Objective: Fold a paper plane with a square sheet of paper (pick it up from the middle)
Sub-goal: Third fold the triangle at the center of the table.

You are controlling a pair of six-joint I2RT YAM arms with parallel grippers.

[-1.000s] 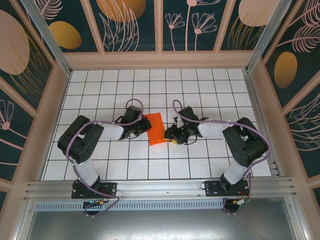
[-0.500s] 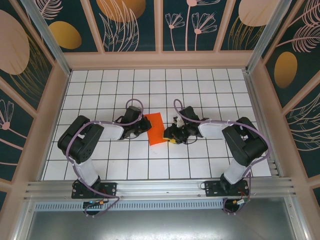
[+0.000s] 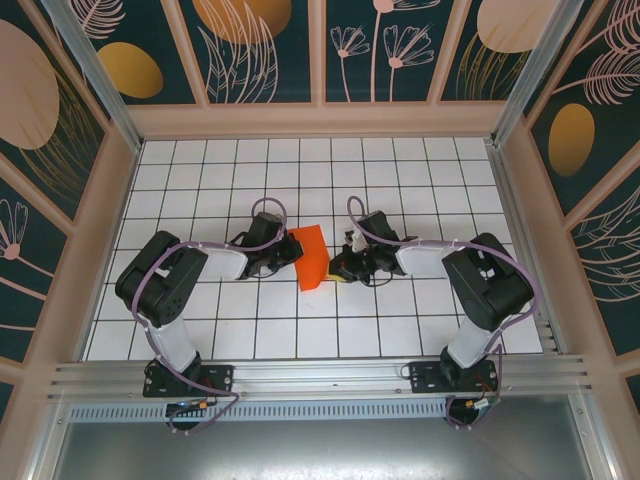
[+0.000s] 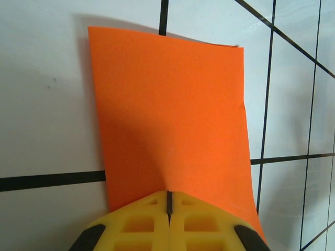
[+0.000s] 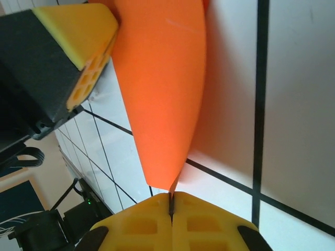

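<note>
Now that the right gripper (image 5: 171, 201), just closed, is pinching the square sheet of paper (image 4: 167, 115) opposite the left gripper (image 4: 168, 203) clamping it, folding is probably starting.

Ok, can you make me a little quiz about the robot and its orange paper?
1. True or false: the left tool is wide open.
2. What does the right tool pinch? A) a cup B) the orange sheet of paper C) a cable
3. Fill in: the table has white tiles with ___ lines.
Key: 1 false, it is shut on the paper; 2 B; 3 black.
</note>
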